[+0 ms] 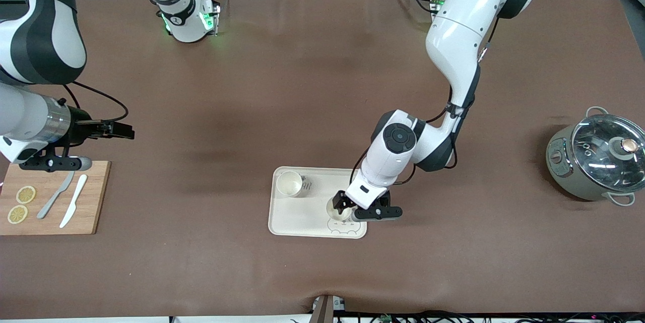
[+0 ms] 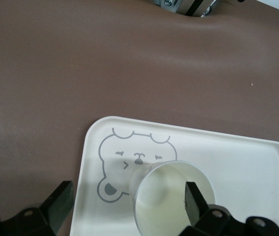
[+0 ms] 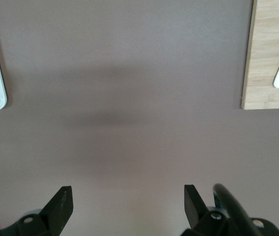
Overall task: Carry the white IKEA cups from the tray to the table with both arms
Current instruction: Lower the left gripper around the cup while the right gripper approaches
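Robot lab: arms (image 1: 453, 51), covered table (image 1: 302, 86)

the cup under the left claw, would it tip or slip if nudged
The cup looks small and light, so a nudge would probably slide it on the smooth tray. Its wide round form makes tipping less likely. The left claw is open, one finger above the cup.

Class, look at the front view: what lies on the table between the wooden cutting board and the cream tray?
Nothing: in the front view the brown table is bare between the cutting board and the tray.
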